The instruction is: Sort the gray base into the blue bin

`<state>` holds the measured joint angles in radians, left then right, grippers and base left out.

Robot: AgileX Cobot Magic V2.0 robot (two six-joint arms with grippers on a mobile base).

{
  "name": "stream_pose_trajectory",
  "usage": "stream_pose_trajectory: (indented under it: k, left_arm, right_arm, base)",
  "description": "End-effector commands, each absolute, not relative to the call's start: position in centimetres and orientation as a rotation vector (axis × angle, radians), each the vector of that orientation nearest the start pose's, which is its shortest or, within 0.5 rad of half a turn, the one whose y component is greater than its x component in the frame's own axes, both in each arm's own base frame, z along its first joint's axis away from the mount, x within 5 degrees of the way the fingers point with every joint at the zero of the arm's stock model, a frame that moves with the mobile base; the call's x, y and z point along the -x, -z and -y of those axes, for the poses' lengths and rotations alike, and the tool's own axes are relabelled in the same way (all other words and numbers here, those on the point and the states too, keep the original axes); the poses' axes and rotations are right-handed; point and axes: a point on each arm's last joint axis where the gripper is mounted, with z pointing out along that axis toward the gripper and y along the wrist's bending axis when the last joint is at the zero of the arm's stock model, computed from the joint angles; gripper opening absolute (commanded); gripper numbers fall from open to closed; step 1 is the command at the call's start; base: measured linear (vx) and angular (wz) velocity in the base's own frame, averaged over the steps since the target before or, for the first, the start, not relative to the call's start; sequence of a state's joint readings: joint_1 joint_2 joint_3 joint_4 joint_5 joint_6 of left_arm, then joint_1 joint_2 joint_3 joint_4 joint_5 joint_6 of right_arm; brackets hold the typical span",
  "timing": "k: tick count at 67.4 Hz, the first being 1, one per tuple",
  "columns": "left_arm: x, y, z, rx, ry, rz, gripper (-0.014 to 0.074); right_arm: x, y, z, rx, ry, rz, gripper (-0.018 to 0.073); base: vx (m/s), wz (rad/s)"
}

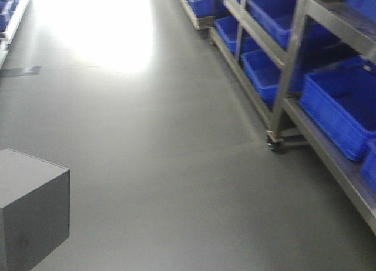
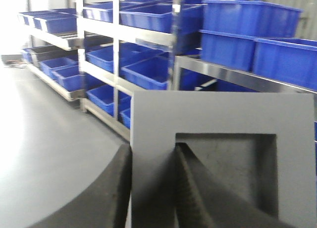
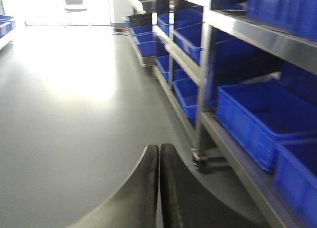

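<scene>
Along the metal rack (image 1: 291, 59), the nearest blue bin (image 1: 329, 115) looks empty. The left end effector (image 2: 152, 147) pinches the gray base (image 2: 223, 116) by its recess wall, well apart from the bins; the right end effector (image 3: 159, 149) is closed on nothing.

A: What colour is the gray base (image 2: 218, 114)?
B: Plain matte grey, with its recess a darker grey.
A: And around it?
B: Bright blue bins (image 1: 335, 115), silvery racks (image 1: 288, 65), a grey floor (image 1: 164, 165) with white glare. The left claw (image 2: 152, 151) and right claw (image 3: 159, 150) are black.
</scene>
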<state>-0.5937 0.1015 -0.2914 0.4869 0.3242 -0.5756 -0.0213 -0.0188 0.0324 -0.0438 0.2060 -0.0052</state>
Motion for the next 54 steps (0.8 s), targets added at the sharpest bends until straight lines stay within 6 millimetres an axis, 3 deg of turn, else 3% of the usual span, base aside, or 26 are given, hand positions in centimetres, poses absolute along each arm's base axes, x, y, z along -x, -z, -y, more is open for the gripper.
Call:
stream_pose_trajectory:
  k: [1,24,54]
  left_arm:
    - [-4.43,-29.63,1.89,-0.287,0.491,-1.461,-0.0008]
    - [-4.43,-29.63,1.89,-0.287,0.491,-1.461,-0.0008]
    - [-4.43,-29.63,1.89,-0.287,0.491,-1.461,-0.0008]
  right_arm:
    - [-5.59,-19.06,0.22,0.024,0.076,-1.622,-0.0005]
    - [-5.59,-19.06,0.22,0.024,0.076,-1.622,-0.0005]
    - [-5.59,-19.06,0.22,0.024,0.076,-1.622,-0.0005]
  base:
    - [0.21,0.66]
    - [0.28,0.42]
    - [0.42,0.06]
